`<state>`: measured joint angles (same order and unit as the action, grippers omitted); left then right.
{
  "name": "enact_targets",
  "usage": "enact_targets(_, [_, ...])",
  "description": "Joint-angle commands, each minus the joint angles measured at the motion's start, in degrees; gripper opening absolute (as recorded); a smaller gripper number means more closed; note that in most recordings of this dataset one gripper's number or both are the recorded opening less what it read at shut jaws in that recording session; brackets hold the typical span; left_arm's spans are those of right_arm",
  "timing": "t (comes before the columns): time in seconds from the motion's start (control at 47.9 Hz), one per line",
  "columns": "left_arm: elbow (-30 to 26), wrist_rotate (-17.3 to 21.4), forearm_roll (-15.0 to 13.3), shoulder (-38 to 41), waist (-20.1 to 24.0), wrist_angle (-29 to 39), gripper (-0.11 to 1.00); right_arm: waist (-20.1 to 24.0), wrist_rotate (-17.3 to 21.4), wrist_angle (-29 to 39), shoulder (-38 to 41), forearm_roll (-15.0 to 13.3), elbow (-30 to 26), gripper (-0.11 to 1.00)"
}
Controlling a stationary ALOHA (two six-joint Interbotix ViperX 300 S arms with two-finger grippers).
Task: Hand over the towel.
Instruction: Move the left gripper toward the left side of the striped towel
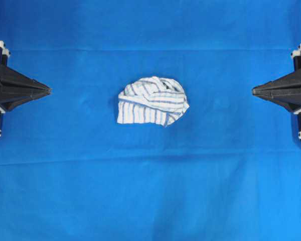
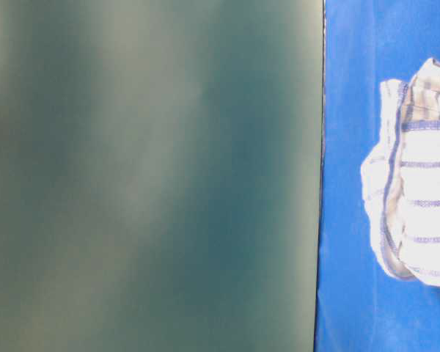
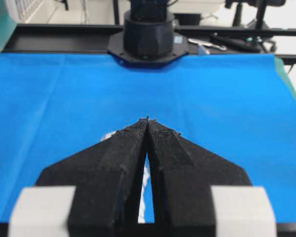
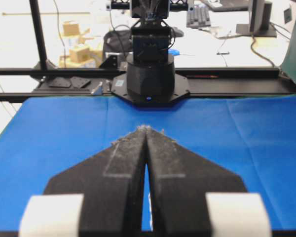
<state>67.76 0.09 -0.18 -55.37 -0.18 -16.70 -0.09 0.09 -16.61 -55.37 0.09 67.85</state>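
Note:
The towel (image 1: 152, 101), white with thin blue-grey stripes, lies crumpled in a heap in the middle of the large blue cloth (image 1: 150, 191). It also shows at the right edge of the table-level view, towel (image 2: 418, 176). My left gripper (image 1: 48, 91) is shut at the left edge, well clear of the towel, tips pointing toward it. My right gripper (image 1: 254, 91) is shut at the right edge, likewise apart from it. In the left wrist view the left gripper (image 3: 147, 119) has its tips together with nothing held; the right gripper (image 4: 146, 128) looks the same in the right wrist view.
The blue cloth (image 3: 227, 98) covers most of the table. The opposite arm's base (image 3: 148, 34) stands at the far edge in the left wrist view, and the other base (image 4: 151, 74) in the right wrist view. A blurred green panel (image 2: 147, 176) fills most of the table-level view.

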Motion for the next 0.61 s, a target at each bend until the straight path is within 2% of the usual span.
enact_targets(0.0, [-1.0, 0.1, -1.0, 0.2, 0.4, -0.4, 0.00, -0.1, -0.3, -0.4, 0.4, 0.0, -1.8, 0.00])
enact_targets(0.313, [-2.9, 0.6, -1.0, 3.3, 3.6, -2.8, 0.00, -0.3, -0.1, 3.1, -0.7, 0.0, -2.5, 0.00])
enact_targets(0.584, [-8.6, 0.7, -1.0, 16.7, 5.0, -2.8, 0.03, -0.4, -0.1, 3.5, -0.5, 0.0, -2.4, 0.00])
